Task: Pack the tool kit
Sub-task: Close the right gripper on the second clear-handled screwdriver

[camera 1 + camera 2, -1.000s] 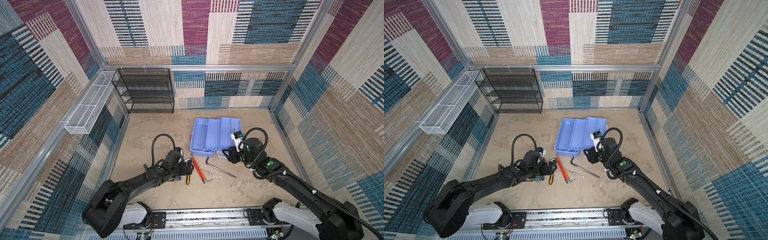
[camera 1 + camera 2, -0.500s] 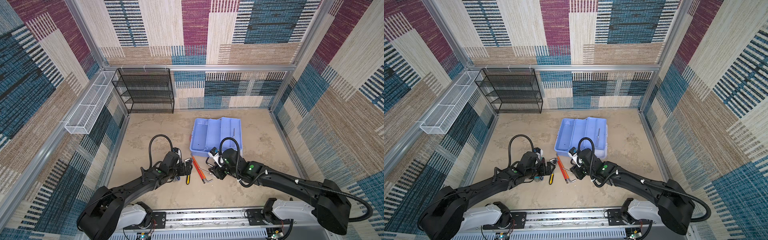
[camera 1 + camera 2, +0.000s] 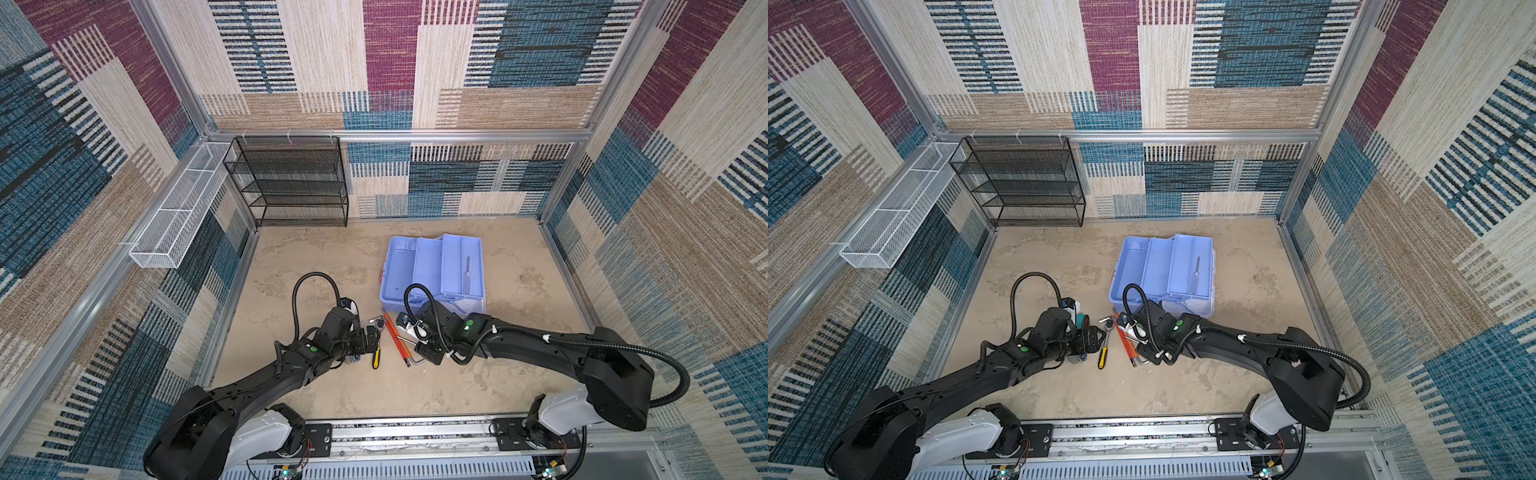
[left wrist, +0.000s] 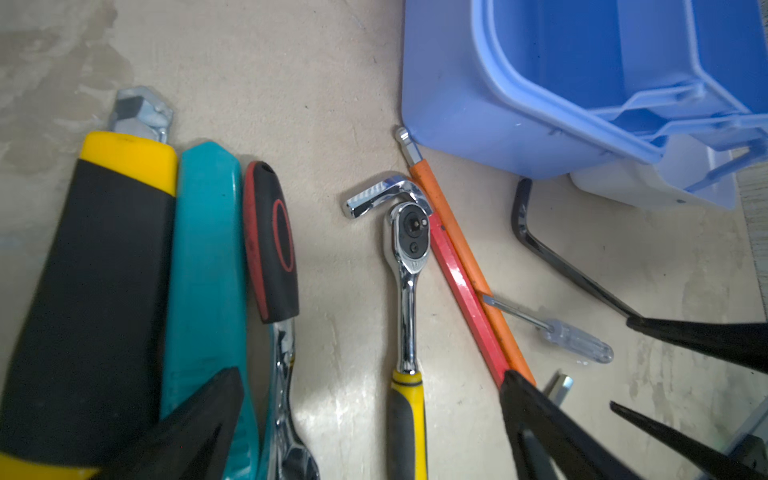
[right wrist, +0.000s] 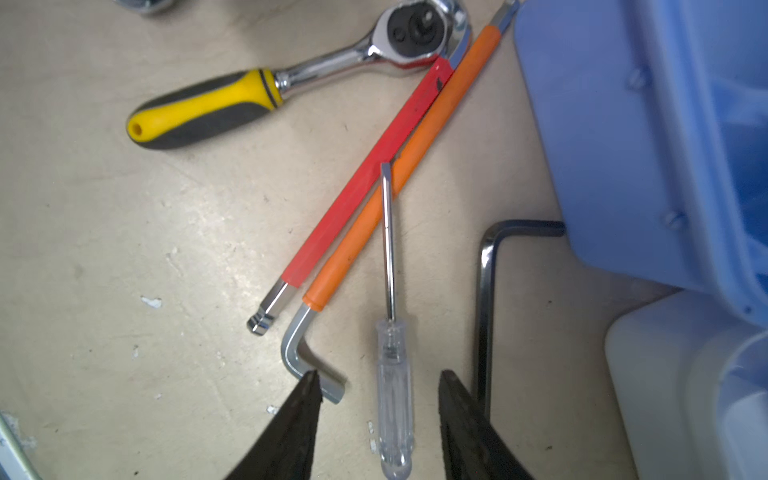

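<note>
**Right arm back among the loose tools; one screwdriver already packed**

The right arm [image 3: 540, 345] has swung away from the open blue tool kit [image 3: 428, 266], which sits mid-right on the tabletop [image 3: 316, 257]. A small screwdriver [image 3: 467, 274] now lies in its fold-out tray, so one tool is packed and several remain. The arm reaches low, its jaws parted either side of a clear-handled screwdriver [image 5: 392, 395] and not yet gripping. Both tips are still clear of the orange hex key [image 5: 374, 208]. The left arm [image 3: 266, 376] stretches low alongside, jaws spread wide and empty over the yellow-handled ratchet [image 4: 407, 291].
</note>
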